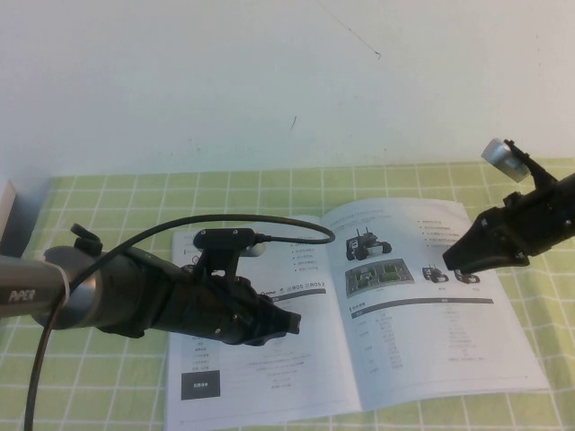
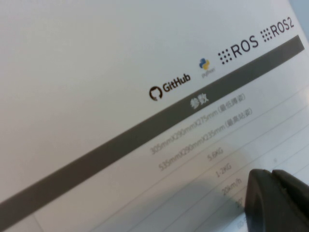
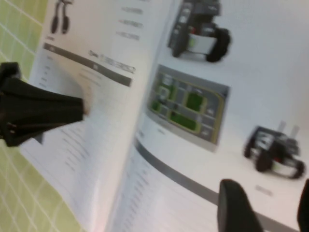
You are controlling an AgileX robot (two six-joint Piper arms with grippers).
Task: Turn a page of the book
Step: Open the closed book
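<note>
The book (image 1: 269, 382) lies open and flat on the green checked table. Its right-hand page (image 1: 422, 314) shows black wheeled robots, a green board picture (image 3: 188, 104) and text tables. My left gripper (image 1: 289, 323) is shut, its tip low over the left-hand sheet (image 2: 96, 72) near the spine; its fingers (image 2: 270, 198) are pressed together over the printed table. It also shows as a dark wedge (image 3: 48, 111) in the right wrist view. My right gripper (image 1: 452, 262) hovers above the upper right part of the page. It is open, and its fingers (image 3: 236, 208) have only paper showing between them.
The green checked cloth (image 1: 539, 305) covers the table around the book. A white wall rises behind. A grey block (image 1: 13, 215) stands at the far left edge. The left arm's black cable (image 1: 243, 220) arcs over the left-hand sheet.
</note>
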